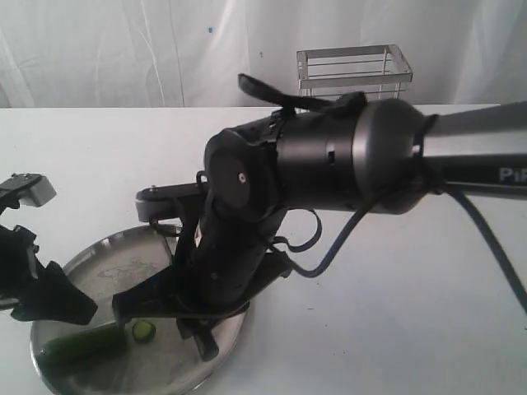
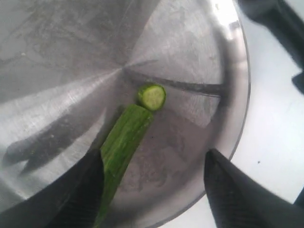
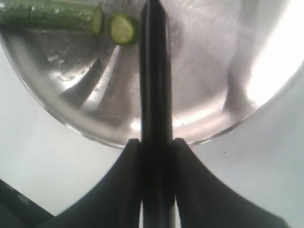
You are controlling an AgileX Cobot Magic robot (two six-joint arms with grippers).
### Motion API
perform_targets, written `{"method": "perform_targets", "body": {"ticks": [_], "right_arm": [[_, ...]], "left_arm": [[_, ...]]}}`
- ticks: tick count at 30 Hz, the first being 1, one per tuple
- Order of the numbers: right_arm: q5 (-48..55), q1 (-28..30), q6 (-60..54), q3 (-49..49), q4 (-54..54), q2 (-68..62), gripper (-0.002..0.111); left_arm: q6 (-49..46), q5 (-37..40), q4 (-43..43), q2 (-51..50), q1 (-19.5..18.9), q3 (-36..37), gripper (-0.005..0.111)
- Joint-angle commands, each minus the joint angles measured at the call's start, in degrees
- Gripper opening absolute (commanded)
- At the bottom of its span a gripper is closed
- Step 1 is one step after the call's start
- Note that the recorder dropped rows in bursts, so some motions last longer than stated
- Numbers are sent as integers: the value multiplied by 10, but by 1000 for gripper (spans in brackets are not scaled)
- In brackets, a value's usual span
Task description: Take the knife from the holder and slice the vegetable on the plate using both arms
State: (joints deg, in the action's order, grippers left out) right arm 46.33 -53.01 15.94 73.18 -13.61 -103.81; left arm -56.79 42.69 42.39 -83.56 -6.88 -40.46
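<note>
— Knife (image 3: 154, 95): where is it sitting, and what is holding it?

— It is lying clamped in the right gripper (image 3: 154, 156), whose two black fingers (image 3: 121, 190) are pressing against the handle from both sides. The dark blade is reaching out over the steel plate (image 3: 57, 109), with its tip just beside a cut round slice (image 3: 123, 29).

— And the vegetable (image 3: 52, 13) itself?

— It is lying on the plate, cut face turned toward the slice, a narrow gap separating the two. In the exterior view the cucumber (image 1: 82, 346) is resting near the plate's (image 1: 99, 255) front left rim, and the slice (image 1: 143, 331) is standing just to its right.

— What is the left gripper (image 2: 156, 190) doing?

— Its fingers (image 2: 237, 190) are standing spread apart. One finger is lying alongside the vegetable's (image 2: 123, 137) far end; whether it is touching the skin I cannot tell. The other is hanging over the plate's (image 2: 237, 85) rim, well clear of the vegetable.

— Where is the plate on the table (image 1: 395, 313)?

— It is sitting at the front left corner of the white surface. The wire holder (image 1: 354, 72) is standing at the back edge, well apart from the plate, and the right arm (image 1: 329, 164) is crossing in front of it.
</note>
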Motion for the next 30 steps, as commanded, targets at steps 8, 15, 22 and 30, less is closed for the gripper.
{"method": "perform_targets", "body": {"ticks": [8, 15, 22, 30], "right_arm": [[-14, 16, -30, 3, 4, 16, 15], [-26, 16, -26, 3, -3, 16, 15], [-35, 16, -34, 3, -21, 16, 15], [-45, 16, -38, 3, -21, 16, 15]], "left_arm": [[-46, -61, -199, 6, 114, -2, 65], [-46, -106, -204, 0, 117, -2, 65], [-47, -112, -193, -29, 117, -2, 64], [-60, -120, -190, -61, 131, -2, 64]]}}
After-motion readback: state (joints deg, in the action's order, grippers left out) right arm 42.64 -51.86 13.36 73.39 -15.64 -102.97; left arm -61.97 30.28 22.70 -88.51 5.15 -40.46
